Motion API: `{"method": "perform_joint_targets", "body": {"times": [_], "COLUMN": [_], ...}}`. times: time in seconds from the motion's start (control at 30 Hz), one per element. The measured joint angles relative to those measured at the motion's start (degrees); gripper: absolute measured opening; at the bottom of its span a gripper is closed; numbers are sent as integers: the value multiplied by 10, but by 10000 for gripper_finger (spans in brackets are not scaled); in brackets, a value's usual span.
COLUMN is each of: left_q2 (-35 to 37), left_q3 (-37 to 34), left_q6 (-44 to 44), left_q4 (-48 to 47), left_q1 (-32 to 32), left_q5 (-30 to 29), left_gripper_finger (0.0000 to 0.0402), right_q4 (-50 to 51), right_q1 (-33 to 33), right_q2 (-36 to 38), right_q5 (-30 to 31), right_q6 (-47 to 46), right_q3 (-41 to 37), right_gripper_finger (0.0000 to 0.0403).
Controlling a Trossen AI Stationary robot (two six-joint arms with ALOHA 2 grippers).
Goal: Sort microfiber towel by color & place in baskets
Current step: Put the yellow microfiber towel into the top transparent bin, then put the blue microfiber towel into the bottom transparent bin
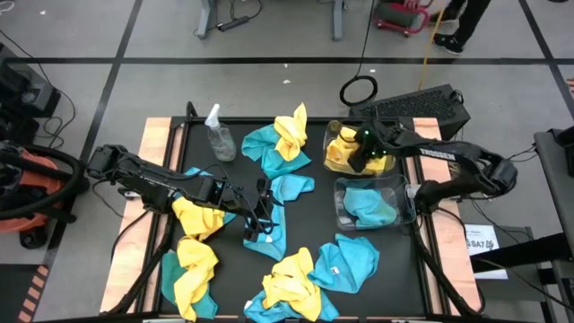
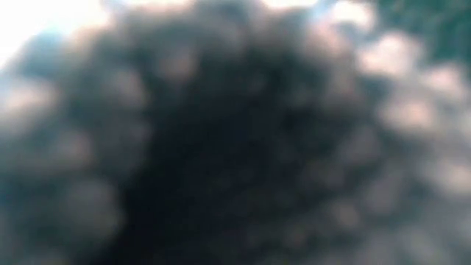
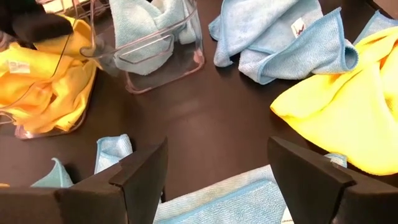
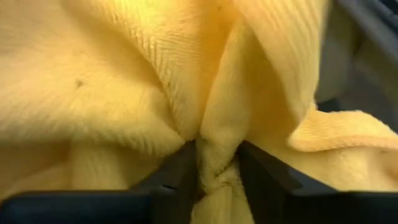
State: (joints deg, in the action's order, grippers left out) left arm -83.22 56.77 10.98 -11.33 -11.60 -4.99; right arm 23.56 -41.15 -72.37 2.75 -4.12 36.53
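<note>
Clearly the drop-off is underway: the right tool (image 1: 363, 159), over the yellow basket (image 1: 334, 149) at upper right, pinches a yellow towel (image 4: 186, 74) fold and should let go, then lift out. Centre frame, the left tool (image 3: 217, 180) hangs released above a blue towel (image 1: 289, 192). A spray bottle (image 1: 220, 136) stands upper left; scattered cloths crowd the tabletop (image 1: 318, 215).

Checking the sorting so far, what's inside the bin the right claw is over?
Yellow towels fill that bin. The right claw pinches a yellow fold there. Whatever lies beneath them is covered.
</note>
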Motion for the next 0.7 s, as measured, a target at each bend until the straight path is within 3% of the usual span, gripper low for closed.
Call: {"method": "perform_joint_targets", "body": {"times": [0.33, 0.6, 0.7], "left_q2": [0, 0, 0], "left_q3": [0, 0, 0], "left_q6": [-2, -13, -16], "left_q4": [-1, -1, -1], "left_q1": [0, 0, 0], "left_q5": [0, 0, 0], "left_gripper_finger": [280, 280, 280], "right_q4": [36, 52, 51], "right_q1": [0, 0, 0], "right_q2": [161, 282, 316], "right_q5": [-17, -33, -72], "right_q6": [-40, -68, -79], "right_q3": [0, 2, 2], "right_gripper_finger": [236, 258, 258]}}
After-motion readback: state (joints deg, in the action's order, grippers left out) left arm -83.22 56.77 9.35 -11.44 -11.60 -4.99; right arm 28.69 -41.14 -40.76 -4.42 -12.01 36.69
